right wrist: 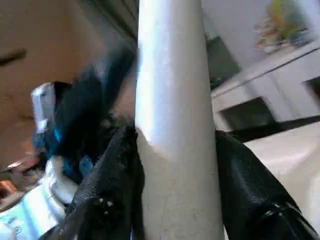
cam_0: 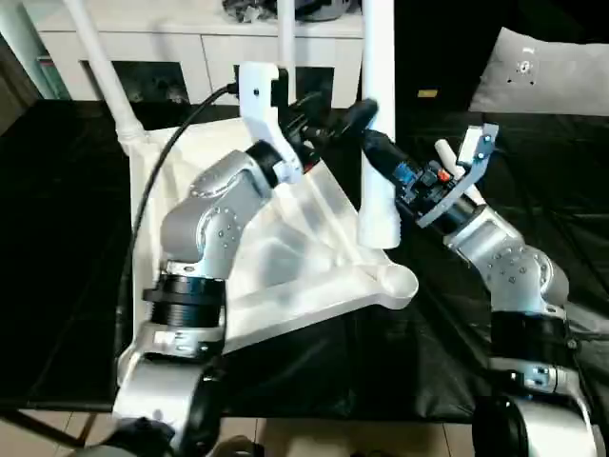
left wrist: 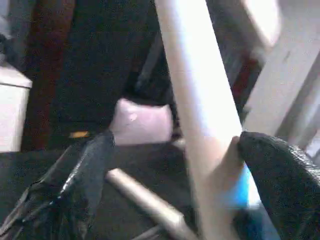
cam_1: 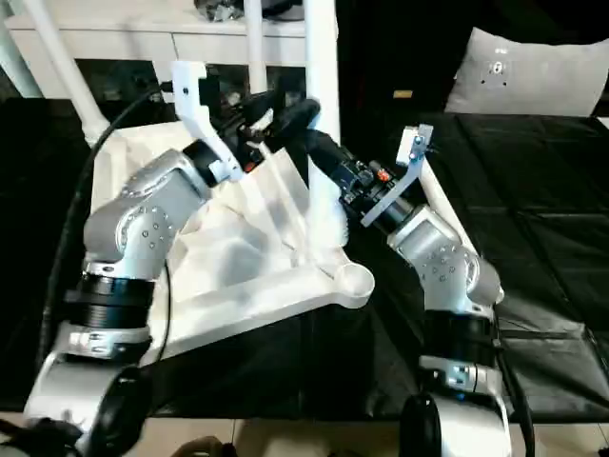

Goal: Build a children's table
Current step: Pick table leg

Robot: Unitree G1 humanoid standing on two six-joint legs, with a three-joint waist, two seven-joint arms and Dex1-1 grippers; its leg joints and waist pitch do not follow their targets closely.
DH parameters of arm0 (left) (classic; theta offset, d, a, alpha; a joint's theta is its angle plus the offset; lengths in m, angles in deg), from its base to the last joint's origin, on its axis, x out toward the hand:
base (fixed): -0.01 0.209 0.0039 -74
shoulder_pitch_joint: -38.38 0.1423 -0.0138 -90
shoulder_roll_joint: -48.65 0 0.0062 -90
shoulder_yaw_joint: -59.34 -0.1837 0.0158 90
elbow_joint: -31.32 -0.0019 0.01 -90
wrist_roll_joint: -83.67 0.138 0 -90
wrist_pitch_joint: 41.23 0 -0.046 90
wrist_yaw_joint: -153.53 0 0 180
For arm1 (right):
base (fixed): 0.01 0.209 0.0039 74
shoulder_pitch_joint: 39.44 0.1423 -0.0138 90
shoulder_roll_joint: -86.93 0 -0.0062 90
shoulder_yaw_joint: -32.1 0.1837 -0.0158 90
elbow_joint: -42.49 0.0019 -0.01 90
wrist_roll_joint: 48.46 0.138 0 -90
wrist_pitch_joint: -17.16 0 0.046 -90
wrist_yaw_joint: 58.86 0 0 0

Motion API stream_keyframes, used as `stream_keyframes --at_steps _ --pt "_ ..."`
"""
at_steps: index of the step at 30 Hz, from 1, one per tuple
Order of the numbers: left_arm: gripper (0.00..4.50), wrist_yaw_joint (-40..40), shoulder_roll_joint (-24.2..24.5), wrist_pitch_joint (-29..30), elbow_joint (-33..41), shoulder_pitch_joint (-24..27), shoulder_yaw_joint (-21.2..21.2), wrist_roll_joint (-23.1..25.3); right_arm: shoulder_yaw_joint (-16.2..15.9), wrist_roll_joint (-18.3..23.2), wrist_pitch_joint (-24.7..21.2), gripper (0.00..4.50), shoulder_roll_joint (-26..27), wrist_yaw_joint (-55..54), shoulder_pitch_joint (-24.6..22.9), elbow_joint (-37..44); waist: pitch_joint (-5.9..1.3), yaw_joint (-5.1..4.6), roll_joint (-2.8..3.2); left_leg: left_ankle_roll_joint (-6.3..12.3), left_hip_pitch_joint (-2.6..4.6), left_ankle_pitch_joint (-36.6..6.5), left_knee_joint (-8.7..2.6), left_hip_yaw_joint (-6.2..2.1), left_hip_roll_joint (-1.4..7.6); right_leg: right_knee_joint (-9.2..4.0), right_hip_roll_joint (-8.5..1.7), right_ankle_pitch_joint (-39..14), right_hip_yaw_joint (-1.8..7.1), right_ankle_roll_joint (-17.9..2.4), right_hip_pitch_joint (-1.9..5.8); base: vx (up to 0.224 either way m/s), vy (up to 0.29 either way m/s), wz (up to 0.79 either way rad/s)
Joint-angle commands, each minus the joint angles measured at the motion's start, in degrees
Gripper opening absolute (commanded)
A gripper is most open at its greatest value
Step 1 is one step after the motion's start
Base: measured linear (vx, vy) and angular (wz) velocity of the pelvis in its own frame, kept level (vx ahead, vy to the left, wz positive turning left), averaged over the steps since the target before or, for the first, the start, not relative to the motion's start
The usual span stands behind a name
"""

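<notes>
The white tabletop [cam_0: 314, 243] lies ribbed side up on the black cloth. Its near right corner socket [cam_0: 398, 282] is empty. One white leg [cam_0: 101, 71] stands in the far left corner, and another [cam_0: 285, 33] rises at the back. A third leg [cam_0: 378, 143] stands upright, its thick lower end just behind the empty socket. My right gripper [right wrist: 175, 137] is shut on this leg about halfway up. My left gripper [left wrist: 177, 142] is open around the same leg from the other side, and one finger [left wrist: 280, 175] touches it.
A white cabinet [cam_0: 190, 48] stands behind the table. On the dark surface at the back right lies a white pillow [cam_0: 542, 71]. A black cable [cam_0: 152, 181] runs over the tabletop along my left arm. Black cloth [cam_0: 57, 248] covers the surroundings.
</notes>
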Motion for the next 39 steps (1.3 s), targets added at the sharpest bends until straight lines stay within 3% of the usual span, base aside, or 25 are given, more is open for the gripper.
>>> stream_keyframes --at_steps 1,4,9,11,13,14,16,17,18,22,26,28,31,39 --pt "4.5 -0.78 -0.66 1.38 1.39 -0.93 -0.25 -1.75 -1.48 0.9 -0.83 1.81 0.13 1.23 -0.32 2.33 -4.61 0.2 -1.04 4.88 0.68 -5.25 -3.26 -0.76 2.69 -4.22 -4.83 -9.4 2.56 -12.0 3.52 0.0 0.0 0.0" --pt "4.5 -1.2 -0.65 1.66 0.87 -0.92 -0.46 -1.18 -1.77 1.87 -1.27 1.81 0.37 1.22 -0.68 3.11 -4.5 0.23 -0.6 4.06 0.79 -6.22 -3.44 -0.93 2.73 -4.56 -4.81 -11.61 2.59 -10.13 3.43 0.0 0.0 0.0" --pt "4.5 -1.99 -0.95 2.59 0.85 -0.82 0.37 -2.4 -3.7 0.86 0.81 1.81 0.45 0.34 -1.48 4.33 -4.52 0.09 -0.73 3.36 0.76 -6.32 -3.58 -0.99 2.7 -4.64 -4.72 -11.38 2.54 -9.27 3.42 0.0 0.0 0.0" --pt "4.5 -2.7 -0.76 2.13 1.49 -0.44 -0.29 -1.47 -5.89 -3.09 4.65 1.81 0.38 -0.73 -1.83 4.56 -4.52 0.1 -0.56 3.12 0.78 -6.5 -3.57 -1.0 2.73 -4.7 -4.78 -11.58 2.57 -9.09 3.33 0.0 0.0 0.0" --pt "4.5 -4.47 -0.66 -0.33 2.06 0.27 -2.36 1.99 -9.21 -9.1 11.66 1.81 1.42 -2.69 -2.2 5.31 -4.5 0.04 -0.67 2.58 0.73 -6.33 -3.61 -1.03 2.81 -4.66 -4.79 -11.25 2.62 -8.43 3.27 0.0 0.0 0.0" --pt "4.23 -5.04 -0.82 -0.79 2.14 0.37 -2.71 2.63 -9.75 -10.39 13.13 1.81 1.79 -3.67 -2.15 5.25 -4.5 -0.08 -0.69 2.4 0.73 -6.22 -3.65 -1.05 2.81 -4.63 -4.81 -11.08 2.65 -8.16 3.26 0.0 0.0 0.0" --pt "4.12 -9.95 -2.63 -4.2 2.22 0.86 -4.6 6.89 -14.98 -20.73 24.05 1.81 3.48 -10.31 -1.99 3.67 -4.53 -0.17 -0.58 1.79 0.7 -6.03 -3.64 -1.15 2.98 -4.56 -4.97 -10.91 2.68 -7.93 3.05 0.0 0.0 0.0" --pt "4.01 -11.7 -3.28 -5.47 2.01 0.93 -5.03 8.28 -16.73 -23.98 27.88 1.81 3.78 -11.96 -2.0 2.66 -4.5 -0.28 -0.65 1.17 0.71 -6.42 -3.64 -1.13 2.95 -4.66 -5.02 -11.27 2.67 -7.75 3.07 0.0 0.0 0.0" --pt "3.85 -11.7 -3.28 -5.47 2.01 0.93 -5.03 8.28 -16.73 -23.98 27.88 1.81 3.78 -11.96 -2.0 2.66 -4.47 -0.35 -0.67 1.41 0.8 -6.95 -3.67 -1.02 2.68 -4.68 -4.9 -11.5 2.74 -7.73 3.29 0.0 0.0 0.0" --pt "3.64 -17.25 -5.32 -10.87 0.59 1.21 -5.71 12.5 -17.63 -28.23 36.91 1.81 7.75 -18.03 -1.4 -0.72 -4.42 -0.6 -0.66 2.5 0.75 -7.82 -3.8 -1.08 2.78 -4.68 -4.77 -11.24 2.8 -7.89 3.2 0.0 0.0 0.0" --pt "3.22 -18.77 -6.09 -12.77 0.67 1.29 -5.27 13.23 -17.93 -29.74 40.37 1.81 9.84 -20.59 -1.31 -1.62 -4.35 -1.14 -0.66 3.23 0.74 -8.26 -3.9 -1.09 2.84 -4.58 -4.65 -9.71 2.82 -8.67 3.12 0.0 0.0 0.0" --pt "3.24 -19.39 -6.35 -13.3 0.63 1.31 -5.05 13.51 -18.03 -30.46 42.41 1.81 10.24 -21.92 -1.16 -2.65 -4.34 -1.25 -0.51 3.36 0.74 -8.57 -3.89 -1.08 2.83 -4.56 -4.69 -9.6 2.85 -8.9 3.14 0.0 0.0 0.0" --pt "2.81 -20.45 -6.67 -13.93 0.35 1.44 -4.86 13.79 -18.36 -30.92 44.31 1.81 10.23 -22.44 -1.03 -4.12 -4.37 -1.47 -0.49 3.55 0.68 -8.49 -3.82 -1.06 2.78 -4.51 -4.68 -9.12 2.86 -9.11 3.23 0.0 0.0 0.0" --pt "2.29 -21.52 -6.62 -15.07 -0.11 1.73 -5.56 14.05 -18.77 -31.63 47.05 1.81 10.38 -22.79 -0.72 -6.25 -4.42 -1.58 -0.56 4.3 0.68 -8.09 -3.72 -1.02 2.78 -4.33 -4.62 -7.77 2.87 -9.86 3.26 0.0 0.0 0.0"
